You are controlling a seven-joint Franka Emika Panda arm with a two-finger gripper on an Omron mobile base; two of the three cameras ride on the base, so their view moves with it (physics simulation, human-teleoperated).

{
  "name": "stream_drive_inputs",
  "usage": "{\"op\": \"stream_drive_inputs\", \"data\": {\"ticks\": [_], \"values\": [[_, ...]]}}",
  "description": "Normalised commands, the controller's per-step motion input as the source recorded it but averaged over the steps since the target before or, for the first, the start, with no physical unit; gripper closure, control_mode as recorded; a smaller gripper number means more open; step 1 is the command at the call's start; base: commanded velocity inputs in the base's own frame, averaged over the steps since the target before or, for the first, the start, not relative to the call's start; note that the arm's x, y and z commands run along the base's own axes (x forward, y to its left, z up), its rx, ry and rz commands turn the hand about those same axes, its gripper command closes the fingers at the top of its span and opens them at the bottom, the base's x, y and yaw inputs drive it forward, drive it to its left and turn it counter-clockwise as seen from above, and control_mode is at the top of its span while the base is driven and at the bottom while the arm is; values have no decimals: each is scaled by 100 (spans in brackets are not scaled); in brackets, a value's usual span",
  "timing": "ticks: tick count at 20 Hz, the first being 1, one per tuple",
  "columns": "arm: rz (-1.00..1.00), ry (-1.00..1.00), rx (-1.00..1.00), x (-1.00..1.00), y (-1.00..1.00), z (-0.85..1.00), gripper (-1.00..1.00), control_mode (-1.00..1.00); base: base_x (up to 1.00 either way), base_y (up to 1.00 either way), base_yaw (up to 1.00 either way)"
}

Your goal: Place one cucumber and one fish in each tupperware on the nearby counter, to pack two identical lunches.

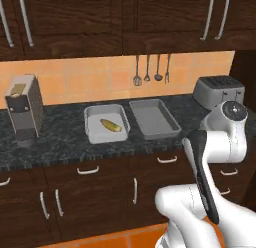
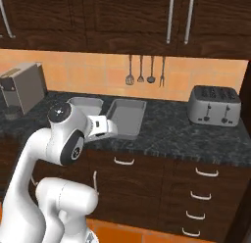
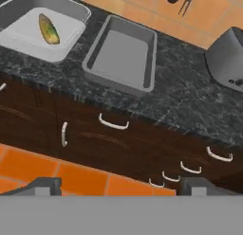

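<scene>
Two light-grey tupperware trays sit side by side on the dark speckled counter [image 1: 65, 137], close together but not touching. The left tupperware [image 1: 91, 126] holds one cucumber [image 1: 111, 125], lying flat on the tray floor at a slant, roughly in the middle; in the hand view the same cucumber [image 3: 49, 29] shows yellow-green with darker shading, alone in its tray [image 3: 28, 40]. The right tupperware [image 1: 155, 118] has a bare grey floor, which the hand view confirms [image 3: 121, 56]. From the right base view the right tray [image 2: 126, 117] stands just beyond the arm's wrist, and the left tray [image 2: 84, 105] is partly hidden behind the arm. A silver four-slot toaster [image 2: 215, 105] stands on the counter well to the right of the trays, and a grey coffee machine [image 1: 24, 109] stands well to their left. Kitchen utensils [image 1: 151, 69] hang on the orange tiled wall above the trays. The gripper [image 3: 118, 185] is held out in front of the drawer fronts, away from the counter, looking down at an angle over the trays; its two dark fingertips [image 3: 45, 184] stand wide apart with nothing between them.
</scene>
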Motion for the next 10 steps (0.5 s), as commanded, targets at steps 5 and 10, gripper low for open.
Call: {"op": "stream_drive_inputs", "data": {"ticks": [5, 10], "values": [[0, 0, 0, 0, 0, 0, -100, 100, -100, -100, -18], [0, 0, 0, 0, 0, 0, -100, 100, -83, -100, -22]]}}
